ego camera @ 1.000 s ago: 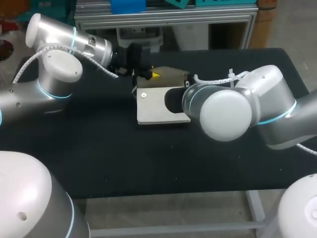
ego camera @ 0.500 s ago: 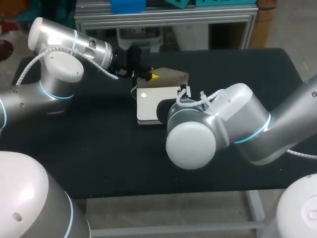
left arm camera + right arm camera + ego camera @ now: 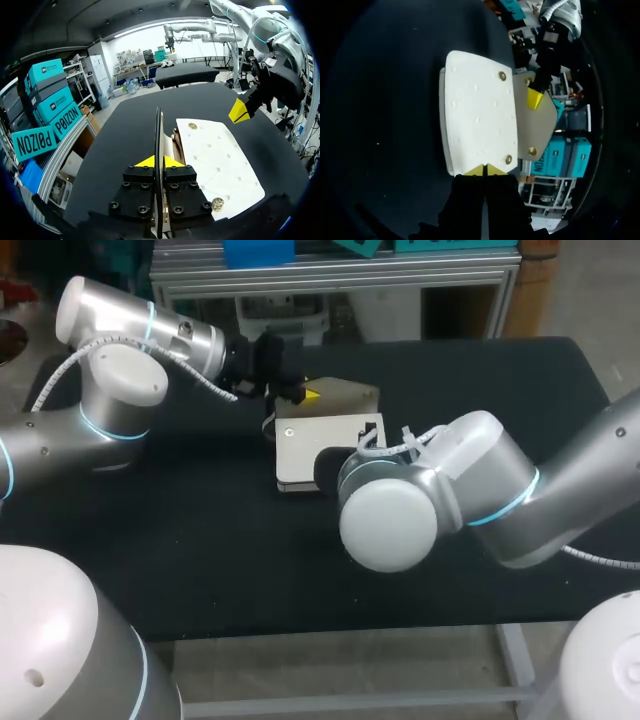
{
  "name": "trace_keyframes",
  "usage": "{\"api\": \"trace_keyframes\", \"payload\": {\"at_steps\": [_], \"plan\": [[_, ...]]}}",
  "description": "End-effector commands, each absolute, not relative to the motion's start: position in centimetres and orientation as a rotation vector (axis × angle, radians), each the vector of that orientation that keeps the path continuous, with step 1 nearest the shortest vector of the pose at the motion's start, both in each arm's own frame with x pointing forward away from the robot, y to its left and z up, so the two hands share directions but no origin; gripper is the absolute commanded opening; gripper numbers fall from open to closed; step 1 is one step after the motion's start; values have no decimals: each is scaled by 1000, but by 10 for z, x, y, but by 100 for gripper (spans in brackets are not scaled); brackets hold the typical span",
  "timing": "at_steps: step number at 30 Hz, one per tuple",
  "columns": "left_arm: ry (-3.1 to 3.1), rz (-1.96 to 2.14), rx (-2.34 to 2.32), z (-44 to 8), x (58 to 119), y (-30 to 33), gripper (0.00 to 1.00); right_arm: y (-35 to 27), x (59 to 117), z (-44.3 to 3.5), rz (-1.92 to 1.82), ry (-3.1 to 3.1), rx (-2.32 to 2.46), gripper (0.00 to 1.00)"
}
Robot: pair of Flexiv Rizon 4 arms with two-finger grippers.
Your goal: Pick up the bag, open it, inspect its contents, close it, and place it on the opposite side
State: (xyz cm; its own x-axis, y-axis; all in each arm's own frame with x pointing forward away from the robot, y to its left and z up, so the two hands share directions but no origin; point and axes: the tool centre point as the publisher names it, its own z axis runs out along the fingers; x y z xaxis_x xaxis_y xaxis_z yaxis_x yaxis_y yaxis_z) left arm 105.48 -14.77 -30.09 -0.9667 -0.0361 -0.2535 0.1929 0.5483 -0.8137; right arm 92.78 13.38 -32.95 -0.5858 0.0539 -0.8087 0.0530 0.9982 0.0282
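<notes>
**Holding the flap open as the right arm swings across the bag**

The white bag lies flat on the black table, around the middle of its far half. Its tan flap is folded back on the far side. The left gripper pinches that flap, which runs edge-on between its two yellow tips. Compared with a second ago, the gripper, flap and bag sit almost exactly where they were.

The right arm is what differs. A second ago its wrist hung over the bag's right-hand end. Half a second ago it had swung towards the table's near side and the middle. It now sits nearly in that same spot, only slightly shifted, covering the bag's near right corner in the head view.

In its own wrist view the right gripper has its tips pressed together with nothing between them. It sits right at the bag's edge, beside a brass snap. Whether the tips touch the bag cannot be told.
</notes>
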Motion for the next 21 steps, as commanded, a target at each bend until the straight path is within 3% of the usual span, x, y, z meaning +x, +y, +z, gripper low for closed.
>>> {"api": "trace_keyframes", "payload": {"at_steps": [1, 15, 16, 21], "plan": [[2551, -1389, 130, -306, 1061, -151, 0, 124, 929, -337, 121, 1973, 5, 0], [2611, -1369, 115, -316, 1076, -152, 0, 125, 926, -358, 269, 1951, -64, 1], [2614, -1369, 113, -317, 1077, -153, 0, 126, 926, -359, 273, 1945, -73, 17], [2624, -1367, 118, -320, 1077, -153, 0, 127, 927, -362, 275, 1925, -83, 33]]}}
